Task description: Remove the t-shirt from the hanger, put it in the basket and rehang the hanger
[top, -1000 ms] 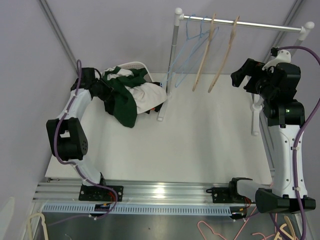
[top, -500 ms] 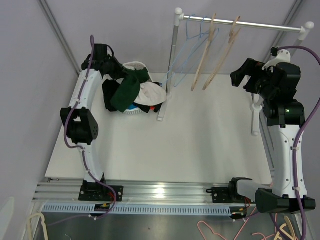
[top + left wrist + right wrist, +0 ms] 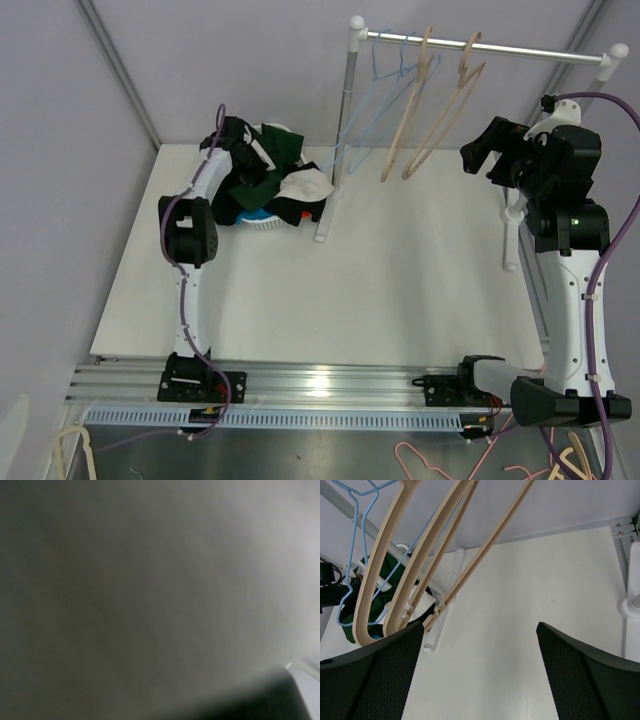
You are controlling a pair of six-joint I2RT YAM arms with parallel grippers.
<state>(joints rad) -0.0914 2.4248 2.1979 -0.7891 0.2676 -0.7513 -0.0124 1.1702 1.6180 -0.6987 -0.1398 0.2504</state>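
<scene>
White tabletop (image 3: 400, 290) under pale grey walls. At upper left, a white plastic basket (image 3: 262, 222) holds a crumpled dark green t-shirt (image 3: 278, 148) and white cloth (image 3: 305, 185). The left gripper (image 3: 243, 150), closed tight, is buried there; whether it pinches fabric is unclear. Upper centre, two bare wooden hangers (image 3: 410, 110) and two blue wire hangers (image 3: 370, 90) hang on a metal rail (image 3: 520, 48). Beside them the right gripper (image 3: 485, 150) is spread wide, empty.

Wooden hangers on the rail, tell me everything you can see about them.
Two pale wooden hangers hang side by side by their hooks from the metal rail at the far side of the table. Both are bare, with no garment on them. Each has curved arms and what looks like a straight lower bar. Two thin blue wire hangers hang just left of them. The right gripper, open, is near but apart.
</scene>
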